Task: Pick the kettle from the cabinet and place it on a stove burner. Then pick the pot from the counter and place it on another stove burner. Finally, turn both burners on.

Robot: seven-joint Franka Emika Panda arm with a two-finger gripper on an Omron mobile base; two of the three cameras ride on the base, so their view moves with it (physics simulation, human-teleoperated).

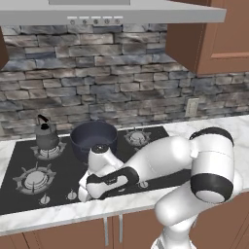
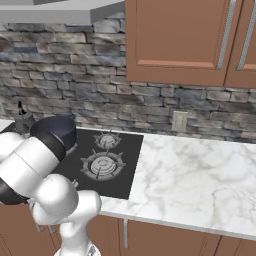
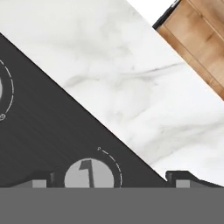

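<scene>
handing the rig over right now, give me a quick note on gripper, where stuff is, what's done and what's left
Gripper: open, holding nothing, low over the cooktop's front edge with a knob between its fingertips.
Kettle: on the back left burner.
Pot: on the back middle burner, beside the kettle.
Front left burner: bare.
Counter: right of the cooktop.
Done: both vessels placed on burners.
Left: burners on. No flame is visible, so I cannot tell whether either knob has been turned; check both.
</scene>
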